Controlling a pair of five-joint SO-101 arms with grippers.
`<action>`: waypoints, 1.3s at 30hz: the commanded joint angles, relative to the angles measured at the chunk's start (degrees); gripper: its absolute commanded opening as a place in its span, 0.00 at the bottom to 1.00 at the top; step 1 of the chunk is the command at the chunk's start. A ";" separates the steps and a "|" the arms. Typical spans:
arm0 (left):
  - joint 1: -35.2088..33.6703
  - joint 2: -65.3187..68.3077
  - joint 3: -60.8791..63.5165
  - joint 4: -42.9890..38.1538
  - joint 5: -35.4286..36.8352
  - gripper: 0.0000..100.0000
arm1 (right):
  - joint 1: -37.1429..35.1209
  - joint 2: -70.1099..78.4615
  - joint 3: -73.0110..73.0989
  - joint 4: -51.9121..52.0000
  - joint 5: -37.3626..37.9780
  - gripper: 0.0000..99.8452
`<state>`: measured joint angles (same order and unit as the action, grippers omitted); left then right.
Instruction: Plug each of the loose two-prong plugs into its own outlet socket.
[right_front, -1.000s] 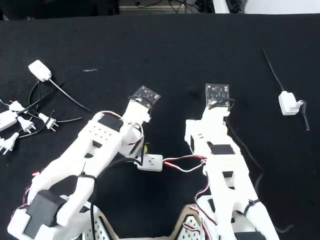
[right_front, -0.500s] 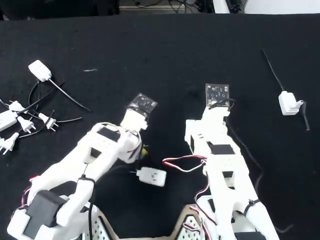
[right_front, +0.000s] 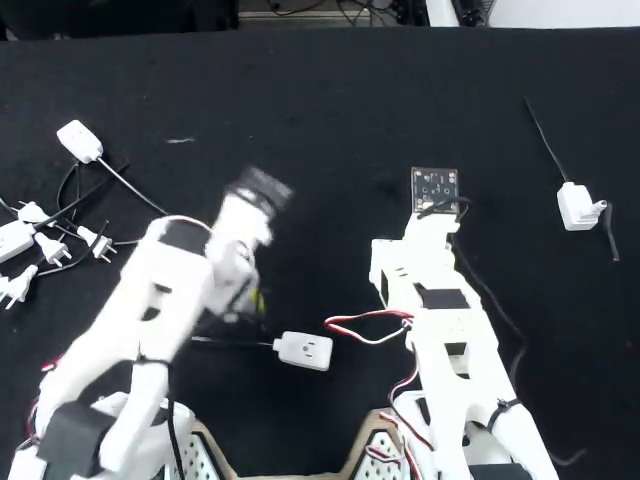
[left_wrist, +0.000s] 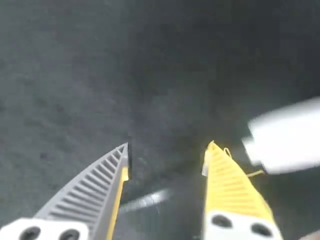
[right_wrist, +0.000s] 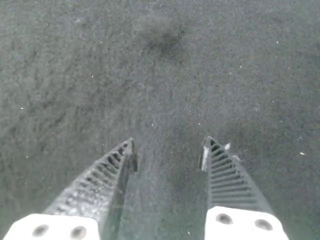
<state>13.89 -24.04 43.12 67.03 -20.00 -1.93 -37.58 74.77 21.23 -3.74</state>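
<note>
Two white arms were seen from above, side by side over a black table (right_front: 330, 90). The left gripper (left_wrist: 167, 150) was held with its fingers apart and nothing between them, above bare cloth. A white outlet socket (right_front: 303, 350) was laid just beside that arm, near the front edge, its two holes facing up and uncovered, with a black cable (right_front: 230, 342) running from it. The right gripper (right_wrist: 167, 147) was likewise spread, with nothing gripped. Loose two-prong plugs (right_front: 95, 243) were tangled with dark cords at the left edge, close beside the left arm. A second white block (right_front: 574, 206) was set at the right, and a third white block (right_front: 80, 141) at the upper left.
</note>
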 joint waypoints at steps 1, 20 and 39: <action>10.33 -6.24 3.21 3.69 -6.24 0.24 | -0.44 -0.75 -1.63 -1.32 -0.44 0.20; 21.23 -13.27 18.51 -23.82 3.08 0.25 | 8.53 -1.10 -3.56 -0.88 -0.97 0.20; 3.38 -1.23 12.26 -33.32 3.08 0.24 | 8.26 -1.01 -3.47 -0.97 -0.97 0.20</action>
<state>17.41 -28.00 60.09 33.71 -17.27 5.45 -37.58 74.77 21.23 -4.26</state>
